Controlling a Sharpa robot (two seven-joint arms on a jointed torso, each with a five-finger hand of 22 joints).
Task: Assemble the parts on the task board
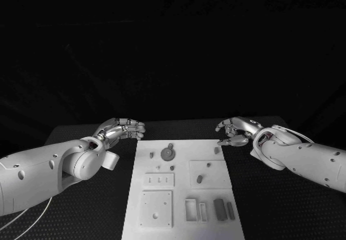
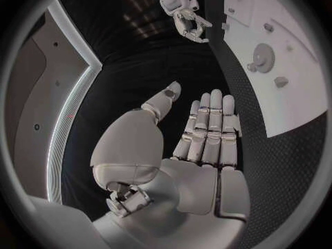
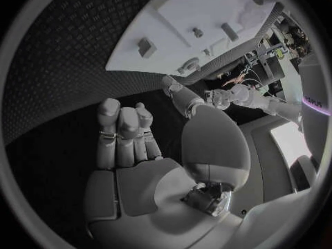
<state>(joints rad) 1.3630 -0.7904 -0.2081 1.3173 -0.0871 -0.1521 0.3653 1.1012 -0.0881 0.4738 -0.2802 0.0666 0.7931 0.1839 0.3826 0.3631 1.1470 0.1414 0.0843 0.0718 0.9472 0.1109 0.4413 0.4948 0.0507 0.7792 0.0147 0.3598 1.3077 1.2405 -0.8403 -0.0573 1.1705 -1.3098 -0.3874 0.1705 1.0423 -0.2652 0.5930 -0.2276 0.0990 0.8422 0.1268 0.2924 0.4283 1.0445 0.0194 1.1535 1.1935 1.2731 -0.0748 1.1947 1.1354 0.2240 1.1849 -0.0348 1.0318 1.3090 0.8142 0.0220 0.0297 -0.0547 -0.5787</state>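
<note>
Task board [image 1: 184, 150] lies in the middle of the black table [image 1: 86, 210], long axis running near to far, straight out from the robot. Parts sit on it: a round gear-like part [image 1: 168, 152] in the far-left area, a small peg [image 1: 216, 149] at the far right, an oblong part [image 1: 199, 178] on a raised square plate mid-right, and dark bars [image 1: 219, 208] lying beside empty slots at the near right. None looks handled yet; judged from this, assembly has not begun.

Left robot hand [image 1: 121, 129] hovers just off the board's far-left corner, holding nothing; the left wrist view shows its fingers [image 2: 211, 127] straight and side by side, thumb held apart, palm bare. Right robot hand [image 1: 235, 131] hovers just off the far-right corner, fingers loosely curled, nothing in them; the right wrist view shows its palm bare too.

Key relation: every part lies nearer the robot than both hands, and inward from them. Gear-like part is closer to the left robot hand; peg is closer to the right robot hand and looks the shortest reach. Either move means drawing the hand back toward the robot and inward over the board.
</note>
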